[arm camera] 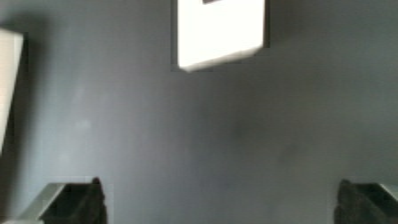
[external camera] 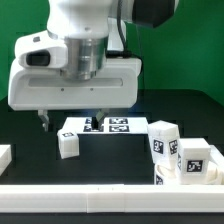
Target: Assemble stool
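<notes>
White plastic stool parts lie on the black table [external camera: 110, 165], two legs already joined to the round seat as far as I can judge: one stubby white leg block [external camera: 68, 143] near the two-finger gripper [external camera: 70, 121], other tagged stool pieces [external camera: 188, 158] at the exterior view's right; its jaws gape wide, empty

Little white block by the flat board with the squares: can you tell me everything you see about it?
The small white plastic-looking block is boxy, with flat faces; a black-and-white tag shows on the top face. It stands on the black table, just in front of the flat white marker board, near its corner toward the exterior view's left; whether they touch is unclear. The robot's open two-finger gripper hangs above, not holding it.
</notes>
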Robot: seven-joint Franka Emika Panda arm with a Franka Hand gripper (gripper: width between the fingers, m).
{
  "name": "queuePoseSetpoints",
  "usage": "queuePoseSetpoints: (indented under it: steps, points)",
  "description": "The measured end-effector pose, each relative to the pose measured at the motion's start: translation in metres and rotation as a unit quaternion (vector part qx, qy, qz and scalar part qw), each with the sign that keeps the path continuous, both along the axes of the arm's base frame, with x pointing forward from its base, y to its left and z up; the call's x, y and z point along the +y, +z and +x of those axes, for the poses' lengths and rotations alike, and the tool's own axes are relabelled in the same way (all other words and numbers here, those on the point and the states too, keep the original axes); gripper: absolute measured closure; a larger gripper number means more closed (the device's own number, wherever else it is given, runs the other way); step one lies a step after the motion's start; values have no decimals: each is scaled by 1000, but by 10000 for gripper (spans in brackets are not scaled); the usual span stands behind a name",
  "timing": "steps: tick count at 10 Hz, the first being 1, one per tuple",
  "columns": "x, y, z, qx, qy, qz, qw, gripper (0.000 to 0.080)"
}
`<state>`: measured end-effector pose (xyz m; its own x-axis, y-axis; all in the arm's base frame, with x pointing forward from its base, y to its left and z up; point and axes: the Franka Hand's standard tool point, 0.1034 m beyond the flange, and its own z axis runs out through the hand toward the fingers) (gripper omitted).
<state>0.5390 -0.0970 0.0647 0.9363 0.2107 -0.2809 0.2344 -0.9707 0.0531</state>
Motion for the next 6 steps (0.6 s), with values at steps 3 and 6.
queuePoseSetpoints:
  steps: [3, 6]
  points:
    - [-2, -3, -11, 89, -17, -18, 996, 151]
    - [-5, -5, -20, 182, -34, -42, 982, 151]
